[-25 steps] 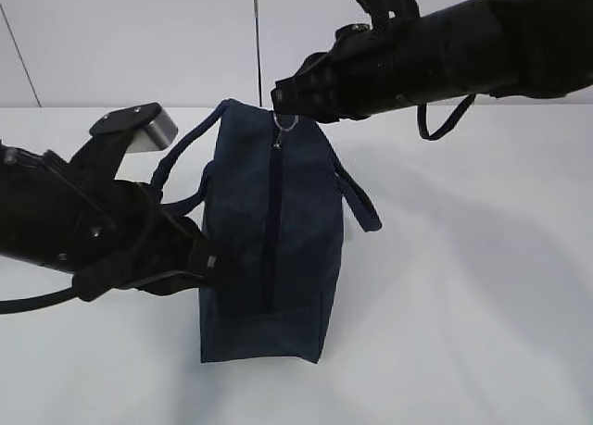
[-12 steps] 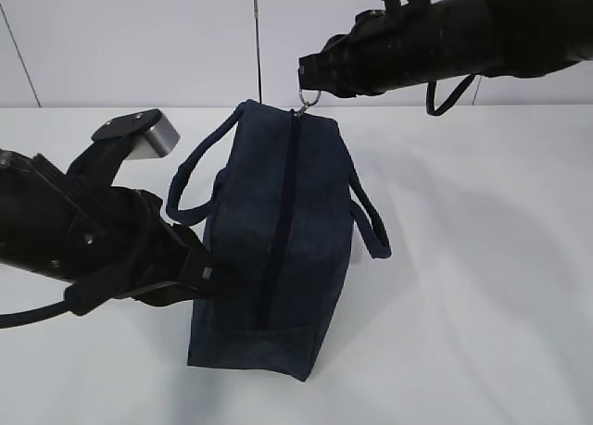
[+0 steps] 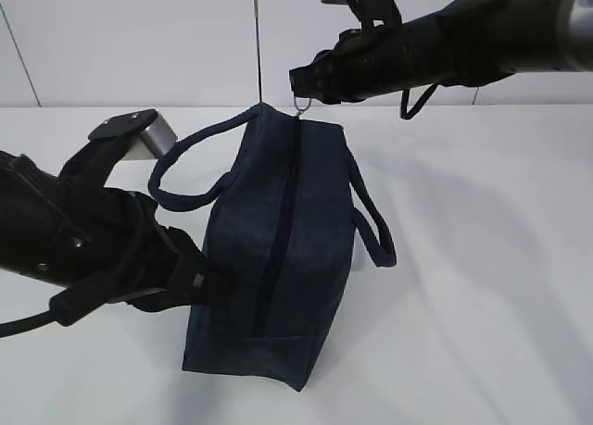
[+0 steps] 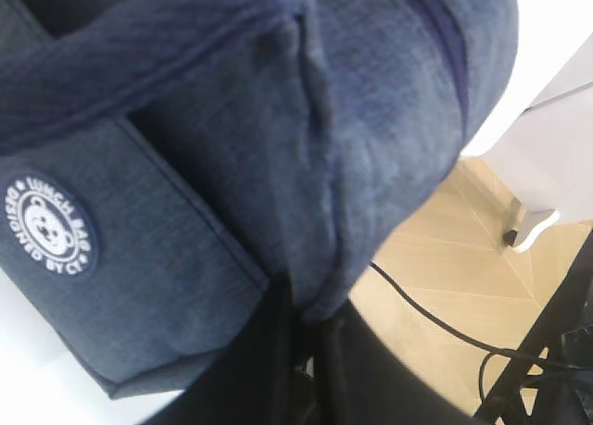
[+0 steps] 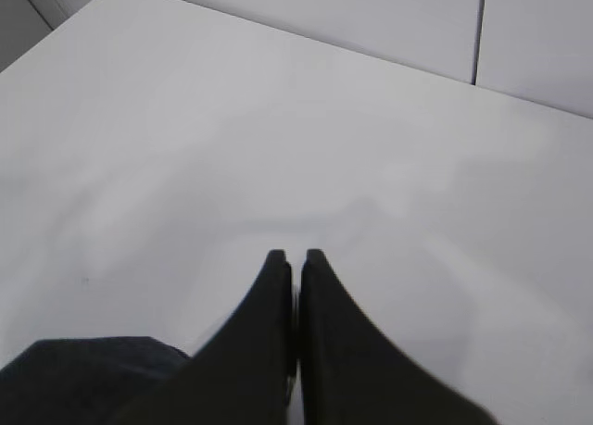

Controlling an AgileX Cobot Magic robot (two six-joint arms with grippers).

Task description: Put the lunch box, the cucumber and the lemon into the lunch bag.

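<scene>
We see the lunch bag (image 3: 273, 249) sitting on the white table (image 3: 482, 258), zipper line running along its top and still closed, and we judge both arms are set up to open it. Our left gripper (image 3: 199, 281) clamps a fold of the bag's side fabric near the base, jaws closed on the cloth in the left wrist view, pinning the bag so it cannot slide. Our right gripper (image 3: 301, 82) reaches in from the upper right, arm nearly level, jaws pressed together; the metal ring pull (image 3: 303, 104) hangs right at its tip, so it looks pinched there, though the wrist camera hides the ring itself. The left arm lies low and slanted across the table. No lunch box, cucumber or lemon is in view.
</scene>
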